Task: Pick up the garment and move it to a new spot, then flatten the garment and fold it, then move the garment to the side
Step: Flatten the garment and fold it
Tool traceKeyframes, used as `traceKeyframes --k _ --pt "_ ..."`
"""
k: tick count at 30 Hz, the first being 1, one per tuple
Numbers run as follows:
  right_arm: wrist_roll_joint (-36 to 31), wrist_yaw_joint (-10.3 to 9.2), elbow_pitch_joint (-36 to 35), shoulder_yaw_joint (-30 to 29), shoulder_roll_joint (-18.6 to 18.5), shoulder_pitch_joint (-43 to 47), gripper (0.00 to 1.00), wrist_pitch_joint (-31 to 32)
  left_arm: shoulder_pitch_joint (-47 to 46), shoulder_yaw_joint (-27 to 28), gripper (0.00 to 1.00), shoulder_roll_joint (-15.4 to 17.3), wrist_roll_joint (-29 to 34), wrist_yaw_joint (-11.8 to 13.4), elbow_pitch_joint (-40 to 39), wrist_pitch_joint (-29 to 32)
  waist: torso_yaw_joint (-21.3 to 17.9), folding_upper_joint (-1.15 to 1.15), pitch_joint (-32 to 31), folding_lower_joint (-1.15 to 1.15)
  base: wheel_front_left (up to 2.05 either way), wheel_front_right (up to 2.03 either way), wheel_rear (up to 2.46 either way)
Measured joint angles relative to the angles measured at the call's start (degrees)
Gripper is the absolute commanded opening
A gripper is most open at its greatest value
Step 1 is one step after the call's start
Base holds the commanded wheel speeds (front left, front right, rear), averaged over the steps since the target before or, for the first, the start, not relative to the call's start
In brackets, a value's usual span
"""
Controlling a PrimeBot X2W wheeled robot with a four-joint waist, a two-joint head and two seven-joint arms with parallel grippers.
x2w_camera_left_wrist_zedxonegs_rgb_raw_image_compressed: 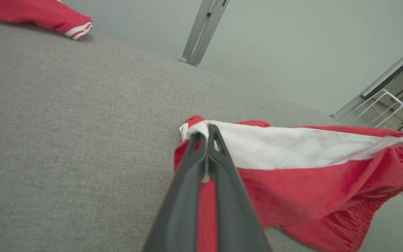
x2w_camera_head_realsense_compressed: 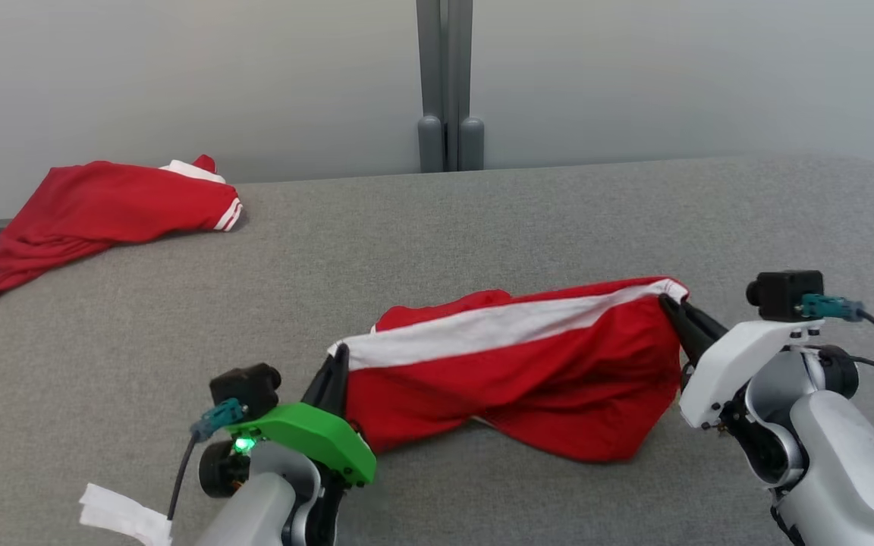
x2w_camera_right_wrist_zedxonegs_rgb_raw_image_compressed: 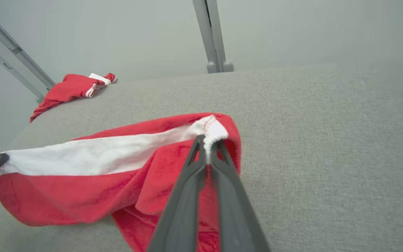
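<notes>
The garment point(x2w_camera_head_realsense_compressed: 513, 371) is a pair of red shorts with a broad white stripe, stretched between my two grippers just above the grey table point(x2w_camera_head_realsense_compressed: 482, 220). My left gripper point(x2w_camera_head_realsense_compressed: 338, 356) is shut on its left corner, where the white stripe ends. In the left wrist view that gripper point(x2w_camera_left_wrist_zedxonegs_rgb_raw_image_compressed: 206, 129) pinches the white edge of the garment point(x2w_camera_left_wrist_zedxonegs_rgb_raw_image_compressed: 292, 175). My right gripper point(x2w_camera_head_realsense_compressed: 668, 302) is shut on the opposite corner. From the right wrist, the gripper point(x2w_camera_right_wrist_zedxonegs_rgb_raw_image_compressed: 208, 140) clamps the white stitched tip of the garment point(x2w_camera_right_wrist_zedxonegs_rgb_raw_image_compressed: 82, 185). The cloth sags in the middle and touches the table.
A second red garment with white trim point(x2w_camera_head_realsense_compressed: 103, 208) lies bunched at the table's far left corner, partly hanging over the edge. A grey post point(x2w_camera_head_realsense_compressed: 448, 83) stands behind the table's far edge. A white tag point(x2w_camera_head_realsense_compressed: 122, 516) hangs by my left arm.
</notes>
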Motion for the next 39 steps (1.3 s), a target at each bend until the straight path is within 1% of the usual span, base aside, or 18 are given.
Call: traceKeyframes --k 4,6,9,12,16,19,21,23,25,27,28,30,34,37,39 --pt "1.68 0.01 -8.08 -2.30 -1.34 2.19 0.00 -1.54 0.12 2.15 0.00 2.02 0.77 0.46 -8.69 -1.07 -0.51 0.00 -1.40 0.00 0.00 0.00 0.00" --pt "1.79 0.00 -13.24 -4.07 -2.27 3.67 0.00 -1.53 0.77 3.90 0.00 2.81 1.18 1.42 -15.12 -1.44 -0.97 0.00 -2.10 0.00 0.00 0.00 0.00" --pt "3.12 0.00 -22.02 -7.32 -2.42 5.83 0.00 -0.86 2.42 6.05 0.00 4.67 2.08 3.35 -25.17 -1.53 -1.84 0.00 -2.93 0.00 0.00 0.00 0.00" --pt "2.27 0.01 -31.44 -10.55 -2.45 7.70 0.00 1.02 3.19 6.78 0.00 7.50 4.17 5.57 -35.10 -1.18 -2.82 0.00 -3.62 0.00 0.00 0.00 0.00" --pt "-0.07 0.00 -43.73 -14.89 -1.59 9.70 0.00 4.41 2.47 7.27 0.00 11.14 6.82 8.21 -48.22 2.23 -4.02 0.00 -4.36 0.00 0.00 0.00 0.00" --pt "-1.43 0.00 -50.81 -17.13 -0.58 10.43 0.00 7.26 0.46 8.17 0.00 13.46 8.62 9.72 -55.72 4.93 -4.61 0.00 -4.56 0.00 0.00 0.00 0.00" --pt "-2.09 0.00 -54.11 -18.31 0.14 10.99 0.00 8.94 -0.52 8.44 0.00 14.06 8.64 10.58 -58.95 7.01 -4.77 0.00 -4.37 0.00 0.00 0.00 0.00" --pt "-2.81 0.01 -55.76 -19.15 1.00 11.28 0.00 10.65 -1.66 8.77 0.00 14.95 8.66 11.18 -60.34 8.98 -4.80 0.00 -3.91 0.00 0.00 0.00 0.00" --pt "-3.58 0.00 -55.61 -19.39 1.31 11.27 0.00 11.76 -2.98 9.01 0.00 15.57 8.48 11.26 -59.65 10.51 -4.79 0.00 -3.33 0.00 0.00 0.00 0.00" --pt "-3.23 0.00 -54.31 -18.69 2.25 10.99 0.00 12.02 -4.45 8.66 0.00 15.86 8.48 10.82 -57.26 11.38 -4.76 0.00 -2.58 0.00 0.00 0.00 0.00" --pt "-2.88 0.00 -52.75 -17.78 2.83 10.52 0.00 12.05 -5.41 8.20 0.00 16.38 8.82 10.31 -55.23 11.82 -4.72 0.00 -2.10 0.00 0.00 0.00 0.00" --pt "-2.92 0.00 -49.18 -15.58 2.97 8.69 0.00 11.74 -6.83 7.89 0.00 16.17 8.15 9.24 -50.77 12.17 -4.67 0.00 -1.14 0.00 0.00 0.00 0.00" --pt "-3.14 0.00 -37.87 -9.96 3.28 0.83 0.00 9.09 -12.71 7.73 0.00 15.90 8.15 6.12 -39.54 11.93 -4.83 0.00 1.36 0.00 0.00 0.00 0.00" --pt "-6.14 0.00 -27.70 -6.28 2.66 -10.03 0.00 4.74 -21.11 8.38 0.00 15.82 9.26 3.77 -30.93 10.31 -5.09 0.00 3.82 0.00 0.00 0.00 0.00" --pt "-8.69 0.00 -19.83 -4.58 3.24 -18.83 0.00 -0.13 -27.96 9.07 0.00 15.88 10.57 2.47 -24.83 8.31 -5.36 0.00 5.77 0.00 0.00 0.00 0.00"
